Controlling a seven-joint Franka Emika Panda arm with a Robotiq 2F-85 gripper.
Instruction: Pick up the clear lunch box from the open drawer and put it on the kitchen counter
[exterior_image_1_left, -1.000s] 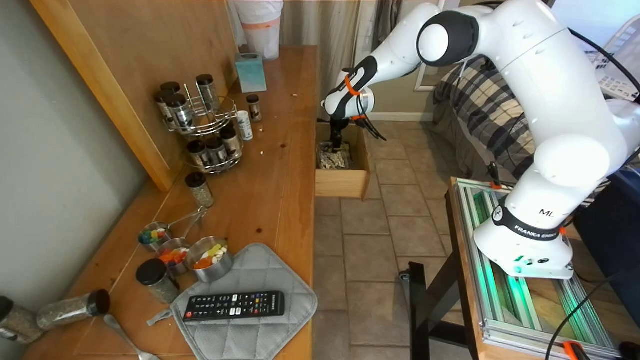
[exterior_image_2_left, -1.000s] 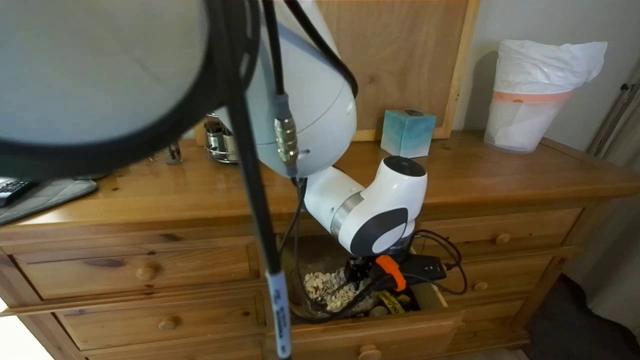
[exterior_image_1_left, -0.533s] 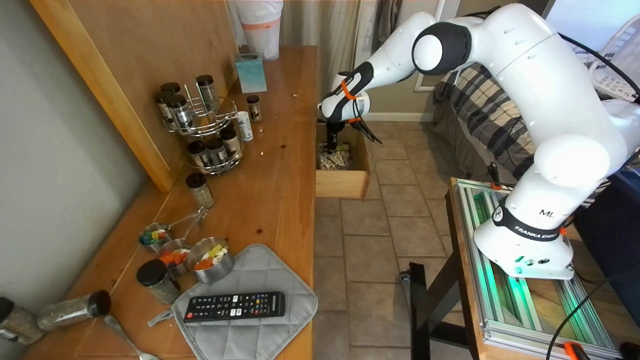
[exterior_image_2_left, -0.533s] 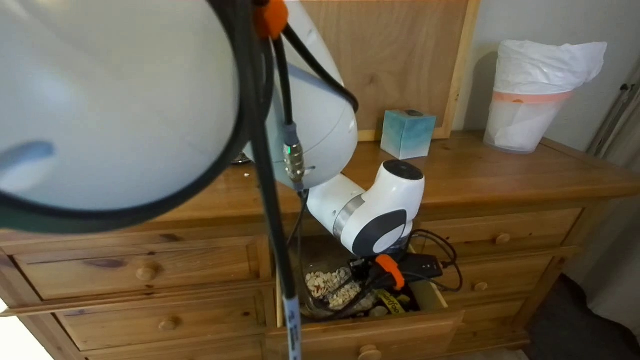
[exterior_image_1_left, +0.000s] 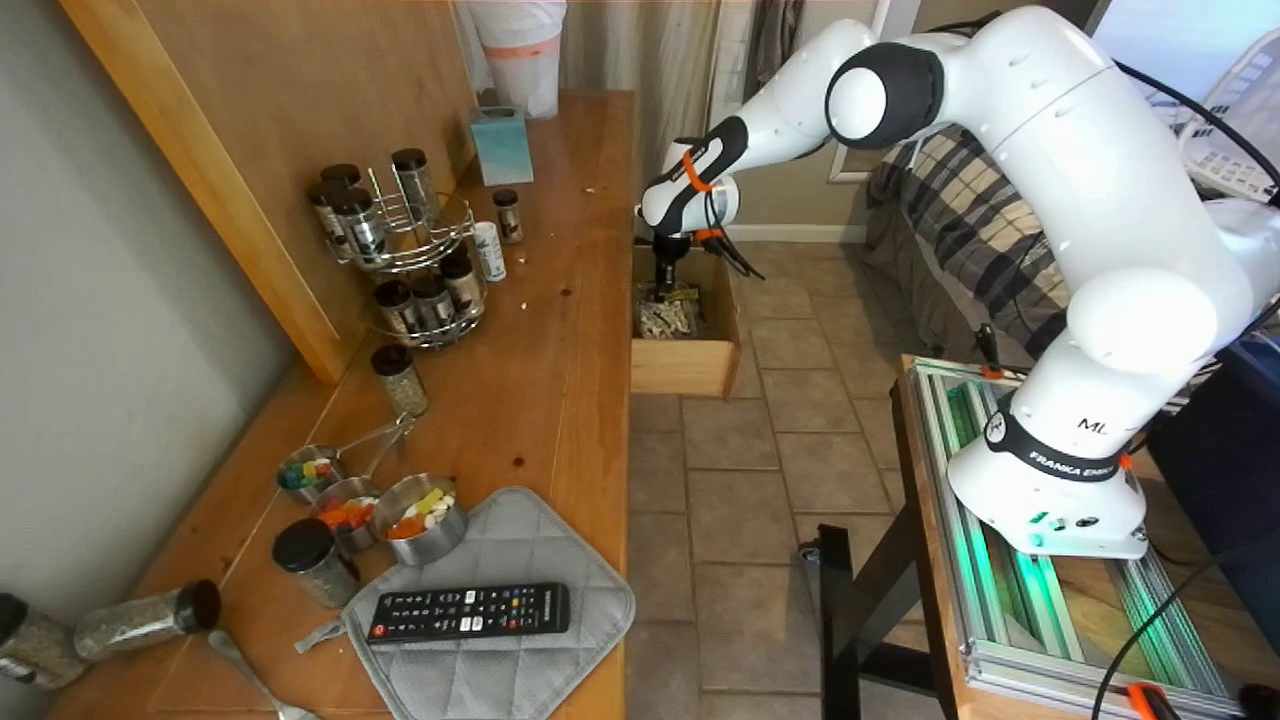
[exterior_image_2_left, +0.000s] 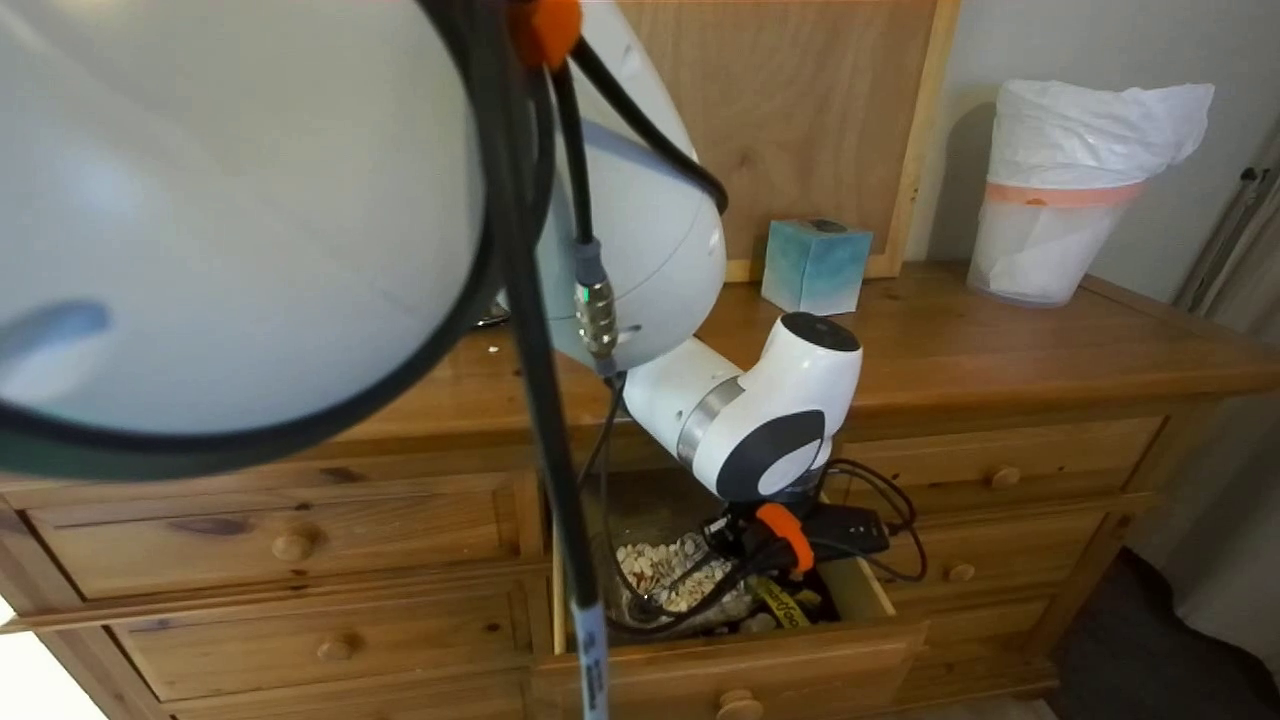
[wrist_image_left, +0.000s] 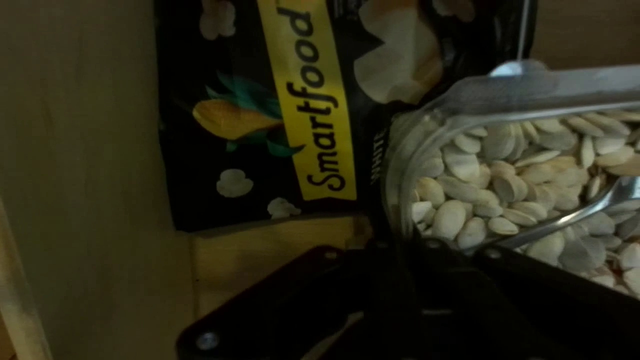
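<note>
Clear round-cornered plastic lunch box (wrist_image_left: 545, 96) in rectangular light-wood drawer (exterior_image_1_left: 683, 368); runs rightward past wrist view, long axis unclear; jaws clamped on wall.

Black bag (wrist_image_left: 270, 112): "Smartfood", "WHITE" | robot arm (exterior_image_1_left: 1110, 190): "ML", "FRANKA EMIK…" | remote (exterior_image_1_left: 468, 611): "SAMSUNG"

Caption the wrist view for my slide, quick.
Gripper closed on the wall of the clear lunch box, pale seeds inside, Smartfood popcorn bag showing past it in the open drawer.

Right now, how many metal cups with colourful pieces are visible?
3: small cup nearest the wall, large cup at the edge of the pad, middle cup between; more may be hidden.
</note>
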